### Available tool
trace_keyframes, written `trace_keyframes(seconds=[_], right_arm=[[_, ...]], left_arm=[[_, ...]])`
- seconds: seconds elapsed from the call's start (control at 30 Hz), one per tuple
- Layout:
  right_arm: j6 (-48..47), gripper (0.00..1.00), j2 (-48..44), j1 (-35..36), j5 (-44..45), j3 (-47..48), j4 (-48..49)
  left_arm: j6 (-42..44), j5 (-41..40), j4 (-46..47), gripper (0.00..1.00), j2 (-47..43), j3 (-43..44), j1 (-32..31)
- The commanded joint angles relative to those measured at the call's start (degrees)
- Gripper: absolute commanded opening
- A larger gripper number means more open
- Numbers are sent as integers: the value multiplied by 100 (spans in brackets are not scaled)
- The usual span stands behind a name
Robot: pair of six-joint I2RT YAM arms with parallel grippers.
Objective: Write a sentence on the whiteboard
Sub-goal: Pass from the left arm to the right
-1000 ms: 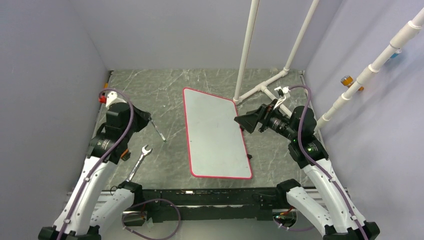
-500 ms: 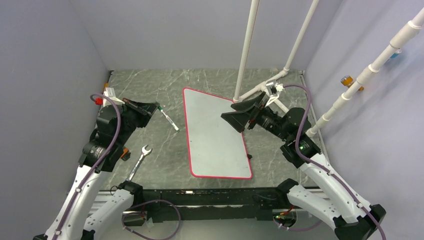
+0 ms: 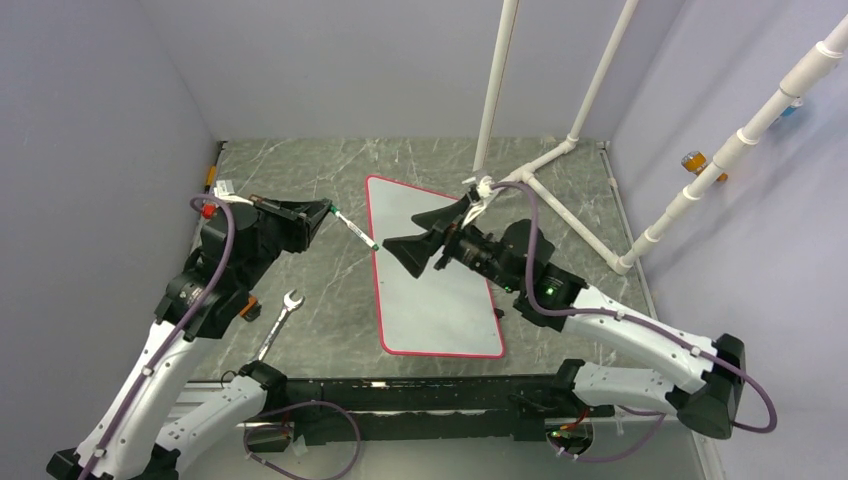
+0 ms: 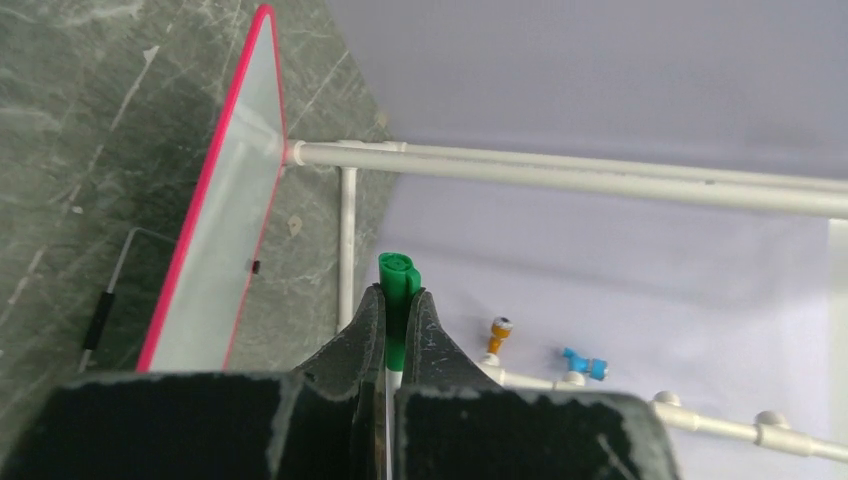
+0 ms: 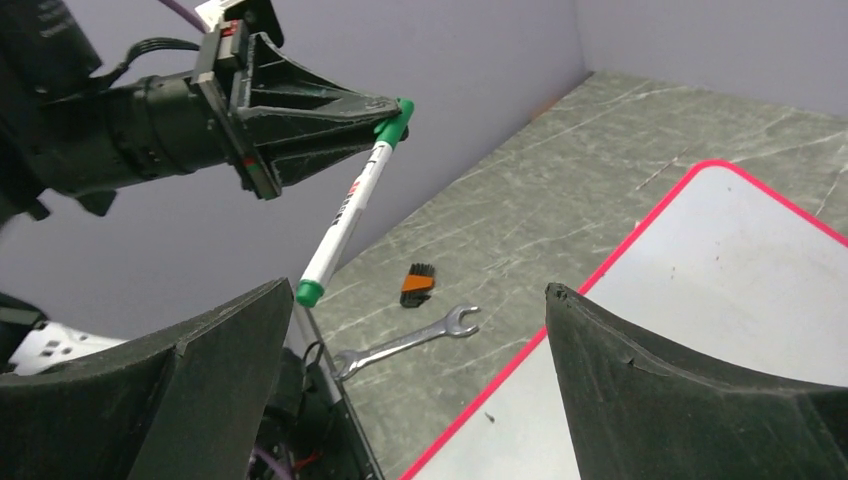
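Down at lower left of the top view you've got a wrench (image 3: 278, 322) lying on the marbled table (image 3: 300, 175), beside your left arm. In the right wrist view a small black and orange brush (image 5: 418, 283) sits just past it.

Centre frame, the whiteboard (image 3: 440, 300) sits propped at a slant, red rim all round, with its long side running away from you.

Your right gripper (image 3: 400, 250) hangs over the board's upper left part, jaws spread as wide as they go, nothing in them.

Left of that, your left gripper (image 3: 328, 208) is clamped tight on the green end of a marker (image 3: 355, 228). The white barrel slants down toward the board's left rim, the free green tip close to the right claw.

At the far right, white pipes (image 3: 560, 160) rise from the table.
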Motion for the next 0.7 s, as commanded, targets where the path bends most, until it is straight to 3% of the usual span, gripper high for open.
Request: trace_keyframes(seconds=[0.0,0.17,0.43,0.67], right_arm=[[-533,100,324,345,895,601,580],[-613,94,550,492,1168,668,820],[-712,62,922,513,1025,1118,418],[-767,64,997,547,603,1255,439]], left_arm=[[-839,-58,-447,0,123,449,-65],[-1110,-30,-312,0,70,312,-117],[-1307,186,-89,0,-62,200,-125],[-1315,-71,-337,0,-265,277,-128]])
